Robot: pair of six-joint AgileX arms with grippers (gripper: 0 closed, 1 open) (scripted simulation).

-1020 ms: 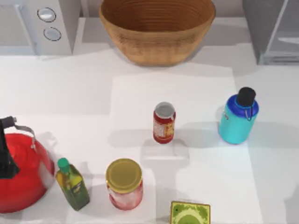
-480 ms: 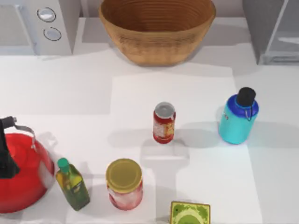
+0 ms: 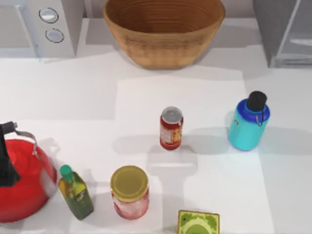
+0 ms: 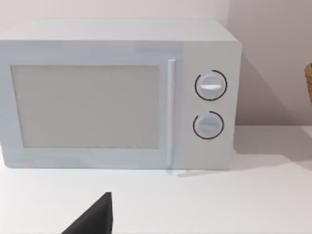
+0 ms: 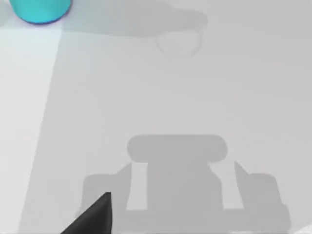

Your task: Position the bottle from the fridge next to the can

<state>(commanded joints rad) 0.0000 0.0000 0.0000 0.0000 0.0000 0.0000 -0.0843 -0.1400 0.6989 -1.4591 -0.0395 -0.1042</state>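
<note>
Stood upright on table (image 3: 73, 92), bottle (image 3: 247, 124) well right of can (image 3: 171, 128), out of fridge (image 3: 285, 29), apart, likely awaiting a nudge closer | right arm hung above bare table near bottle base (image 5: 39, 10) | left faced microwave (image 4: 117, 92) | claw states: cannot tell.

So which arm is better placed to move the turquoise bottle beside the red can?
Probably the right arm. The stout turquoise-blue bottle with the black cap stands on the table's right side, to the right of the small red can with the silver top; the right wrist view shows its base nearby. The left wrist camera faces the white microwave.
</note>
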